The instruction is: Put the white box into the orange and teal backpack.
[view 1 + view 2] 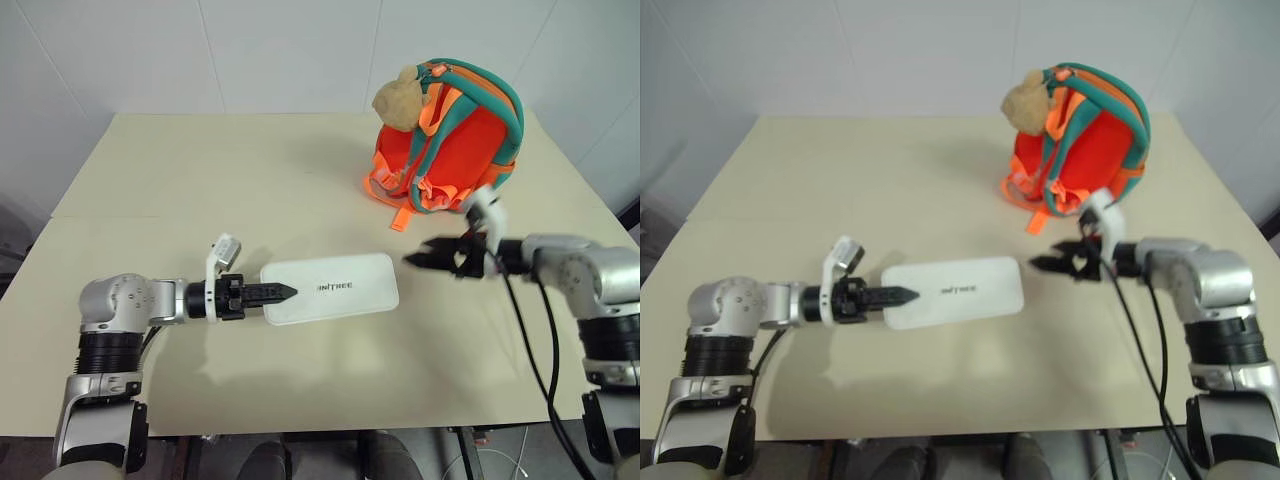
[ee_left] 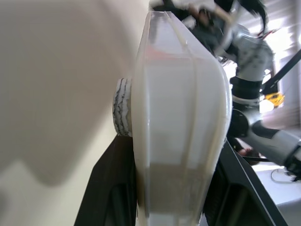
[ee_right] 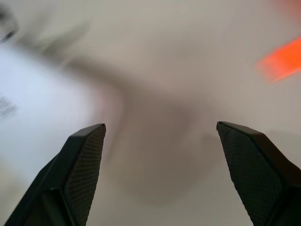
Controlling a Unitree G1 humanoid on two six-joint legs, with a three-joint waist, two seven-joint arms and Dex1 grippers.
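The beige table [image 1: 150,180] fills most of the frame. The orange and teal backpack [image 1: 460,140] stands upright at upper right, no opening visible toward the arms. The white box [image 1: 335,288] sits at centre, its left end pinched by the left gripper [image 1: 280,292]. The right gripper [image 1: 432,255], spread wide and empty, hovers right of it. Held by one end, the box could pivot or slip.

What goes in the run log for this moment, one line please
left gripper: shut on flat white box | right gripper: open, off the box | orange and teal backpack: upright on beige table | box not yet in
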